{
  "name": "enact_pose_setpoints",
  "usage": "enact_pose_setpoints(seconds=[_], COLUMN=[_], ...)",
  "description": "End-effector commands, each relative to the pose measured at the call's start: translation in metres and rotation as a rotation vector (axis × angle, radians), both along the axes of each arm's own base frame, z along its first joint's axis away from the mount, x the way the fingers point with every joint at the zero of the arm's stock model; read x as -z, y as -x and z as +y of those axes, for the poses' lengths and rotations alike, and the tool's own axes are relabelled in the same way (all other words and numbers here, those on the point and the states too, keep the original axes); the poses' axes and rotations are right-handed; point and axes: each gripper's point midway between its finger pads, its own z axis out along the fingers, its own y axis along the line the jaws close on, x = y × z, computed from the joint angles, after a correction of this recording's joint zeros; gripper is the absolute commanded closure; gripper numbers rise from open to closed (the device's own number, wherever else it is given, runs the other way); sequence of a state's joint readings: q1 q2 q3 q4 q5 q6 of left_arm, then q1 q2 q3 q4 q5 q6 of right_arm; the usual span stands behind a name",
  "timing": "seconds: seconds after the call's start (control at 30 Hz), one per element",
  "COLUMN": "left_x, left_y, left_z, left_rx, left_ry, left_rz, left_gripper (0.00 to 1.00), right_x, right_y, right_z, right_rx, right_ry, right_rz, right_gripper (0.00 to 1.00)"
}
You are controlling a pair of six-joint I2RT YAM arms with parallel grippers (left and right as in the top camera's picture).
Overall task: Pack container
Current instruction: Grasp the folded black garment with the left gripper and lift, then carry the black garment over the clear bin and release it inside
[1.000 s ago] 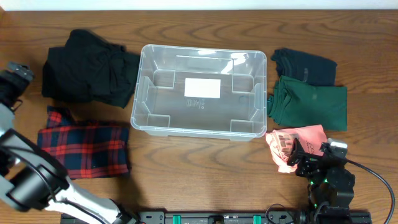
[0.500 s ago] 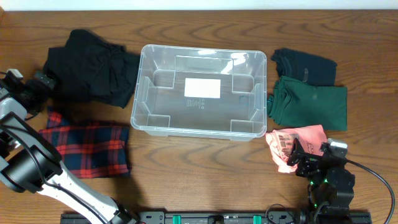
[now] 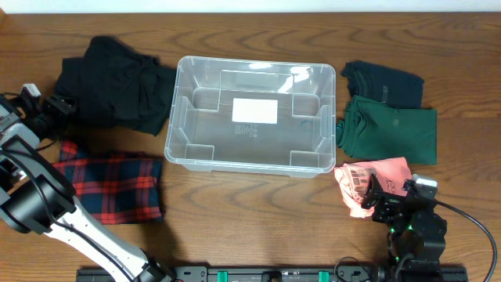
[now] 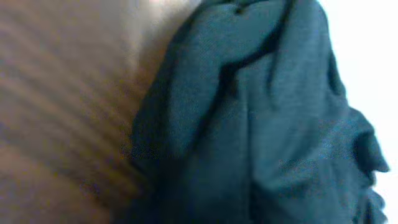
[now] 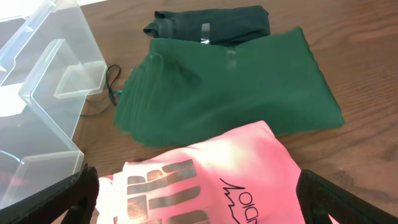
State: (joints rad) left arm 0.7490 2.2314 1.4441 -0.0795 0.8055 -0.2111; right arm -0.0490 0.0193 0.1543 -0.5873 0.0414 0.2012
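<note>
The clear container (image 3: 176, 117) stands empty in the middle of the table, a white label on its base; its corner also shows in the right wrist view (image 5: 43, 93). My left gripper (image 3: 61, 106) lies at the left edge of a black garment pile (image 3: 113, 86). Dark cloth (image 4: 261, 124) fills the left wrist view and hides the fingers, so their state is unclear. My right gripper (image 3: 376, 200) is open, its fingers on either side of a pink printed shirt (image 5: 205, 168) at the table's front right.
A red plaid cloth (image 3: 106, 184) lies front left. A folded green garment (image 3: 391, 129) and a navy one (image 3: 383, 82) lie right of the container, just beyond the pink shirt (image 3: 368, 180). A thin cord (image 5: 112, 81) rests beside the bin's corner.
My left arm has swung from the table's left edge rightwards, up to the black pile. The right arm and the pink shirt have not moved.
</note>
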Motion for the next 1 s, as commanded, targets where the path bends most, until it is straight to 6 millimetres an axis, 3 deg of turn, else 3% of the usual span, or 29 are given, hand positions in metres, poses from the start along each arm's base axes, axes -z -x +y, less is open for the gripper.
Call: enact_pose_setpoints(seconds=[0.0,0.1,0.17,0.27,0.37,0.47,0.6,0.63,0.77,0.97], left_x=[-0.014,-0.039,-0.072,-0.142,-0.229,-0.317,-0.402,-0.423,-0.458,-0.475], left_y=[-0.007,-0.008,-0.009,-0.006,0.006,0.028,0.062,0.073,0.096,0.112], left_z=[-0.027,-0.031,-0.034,-0.041,-0.056,-0.085,-0.136,-0.156,-0.214,-0.299], left_rx=[0.103,0.119,0.135,0.159,0.165,0.155,0.145,0.154,0.221,0.380], left_ry=[0.111,0.138,0.131,0.070,-0.024,-0.144,-0.242,-0.241,-0.147,-0.014], left_rz=[-0.095,-0.139,-0.191,-0.294,-0.407,-0.524,-0.657,-0.696,-0.758,-0.787], left_gripper=[0.88,0.94,0.94,0.94,0.94,0.94,0.94,0.94,0.94,0.94], right_x=[0.002,0.002,0.002,0.002,0.002,0.002,0.002,0.002,0.002,0.002], right_y=[0.000,0.000,0.000,0.000,0.000,0.000,0.000,0.000,0.000,0.000], right_z=[0.001,0.001,0.001,0.001,0.001,0.001,0.001,0.001,0.001,0.001], right_rx=[-0.001,-0.001,-0.001,-0.001,-0.001,-0.001,-0.001,-0.002,-0.001,-0.001], right_ry=[-0.004,-0.004,-0.004,-0.004,-0.004,-0.004,-0.004,-0.004,-0.004,-0.004], right_rz=[0.006,0.006,0.006,0.006,0.006,0.006,0.006,0.006,0.006,0.006], right_gripper=[0.01,0.01,0.01,0.01,0.01,0.01,0.01,0.01,0.01,0.01])
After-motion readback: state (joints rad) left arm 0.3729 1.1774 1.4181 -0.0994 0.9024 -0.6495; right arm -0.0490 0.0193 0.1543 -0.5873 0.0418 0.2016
